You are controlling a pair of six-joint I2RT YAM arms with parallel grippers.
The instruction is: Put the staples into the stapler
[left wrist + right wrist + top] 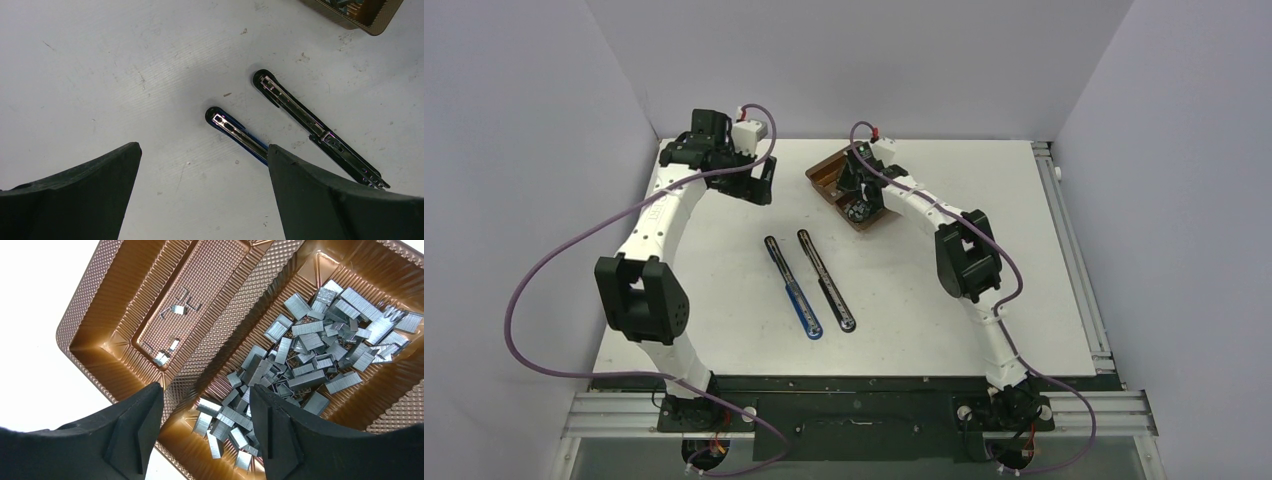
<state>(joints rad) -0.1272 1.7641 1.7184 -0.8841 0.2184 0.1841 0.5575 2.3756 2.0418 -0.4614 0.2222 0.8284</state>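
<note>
- Nothing looks loaded yet: the blue stapler [235, 131] and black stapler [300, 110] lie opened flat on the worktop [100, 75], below the left gripper [203, 148].
- The left gripper hangs wide open, empty.
- The right gripper [205, 390], jaws apart and holding nothing, hovers over the tray [90, 330]; the staples [310, 340] are heaped under and beyond its tips.
- Picking, carrying and seating a strip all remain.
</note>
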